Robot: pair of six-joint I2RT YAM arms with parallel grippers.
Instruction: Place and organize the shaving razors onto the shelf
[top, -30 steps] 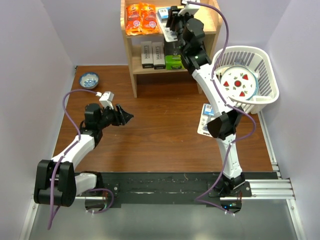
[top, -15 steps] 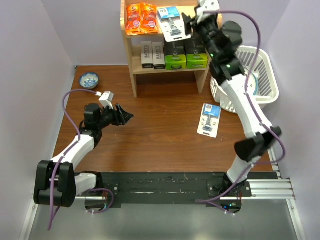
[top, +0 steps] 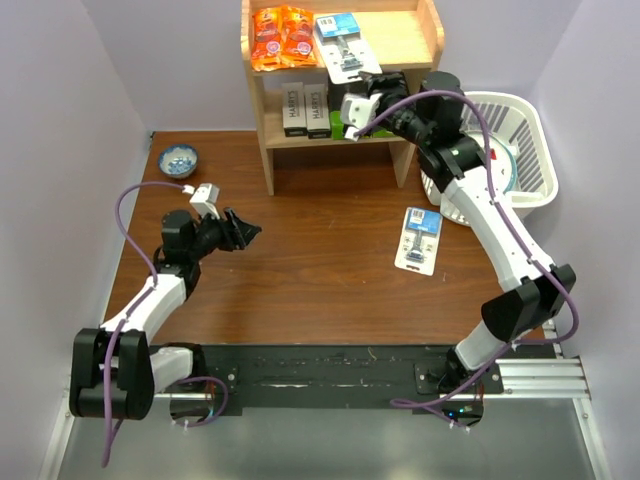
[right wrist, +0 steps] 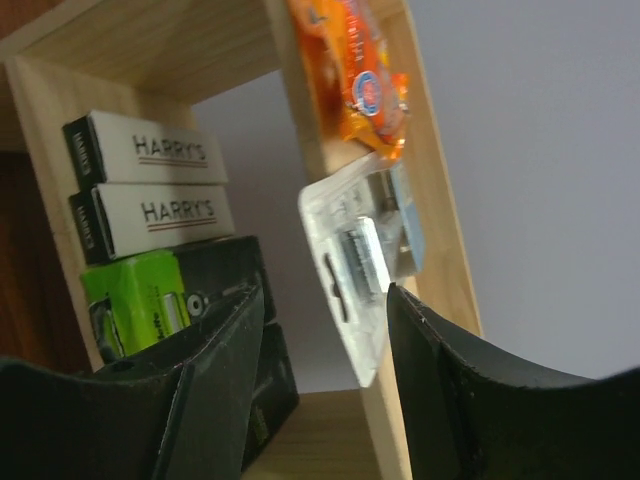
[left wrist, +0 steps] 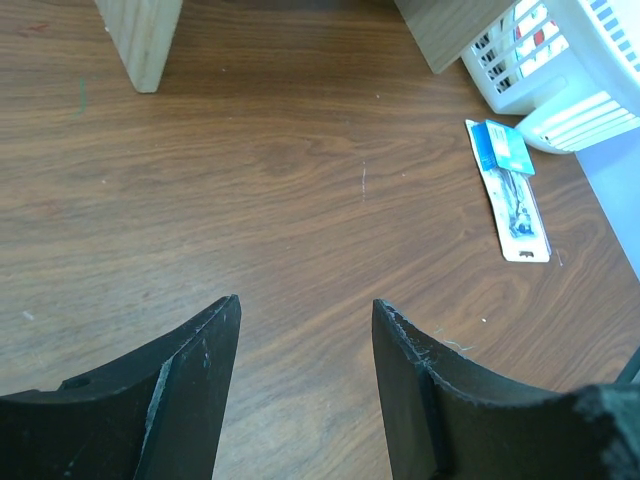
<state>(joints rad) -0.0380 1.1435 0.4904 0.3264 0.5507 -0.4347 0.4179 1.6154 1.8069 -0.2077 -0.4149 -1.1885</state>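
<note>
1. Table: brown wood; carries every item below.
2. Shelf: light wood, 2 boards, at the far edge.
   - Top board: orange snack packets at left. Just beside them is 1 blister card, its lower end overhanging the front rim.
   - Lower board: 2 HARRY'S boxes at left, then the black boxes with lime-green ends, partly hidden in the top view.
3. White basket: right of the shelf, not part of the stock.
4. Right gripper: at the top board's front rim, by the overhanging end of the blister card. Jaws are parted with nothing between them.
5. Left gripper: low over the left half of the table. Jaws are parted and empty, aimed toward the table's right side.
6. Loose blister card: the 1 razor pack not yet shelved.
   - It lies flat on the table, right of centre, near the basket's near-left corner.
   - The long axis runs roughly from bases to shelf, slightly tilted, with the blue header at the far end.
   - From the right gripper it lies back toward the bases and somewhat right, beside that arm's own forearm. From the left gripper it lies well apart across open table.
   - Judgement: the right arm is better placed. It must draw back from the shelf and come down across the card's short width.
</note>
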